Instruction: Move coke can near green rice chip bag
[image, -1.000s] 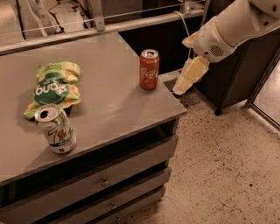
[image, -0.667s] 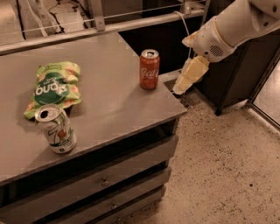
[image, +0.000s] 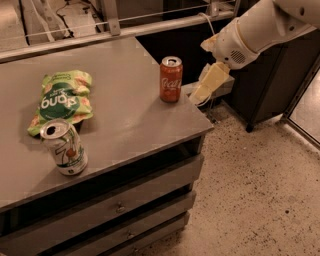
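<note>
On the grey drawer-cabinet top (image: 130, 125), the white-and-green silver-topped can (image: 64, 149) stands nearest. The crinkled light-green rice chip bag (image: 62, 99) lies just beyond it at 12 o'clock. The small red-orange coke can (image: 171, 80) stands upright at the bag's 2 o'clock, well apart. The cream-coloured gripper (image: 206, 86) hovers just beside the coke can at 3 o'clock, holding nothing; it is fully open. Step in hand: approach. Next move: enclose the coke can, then carry it toward 8 o'clock.

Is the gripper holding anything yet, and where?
Nothing is held. The gripper hangs beside the coke can, apart from it; the can stands untouched on the table.
</note>
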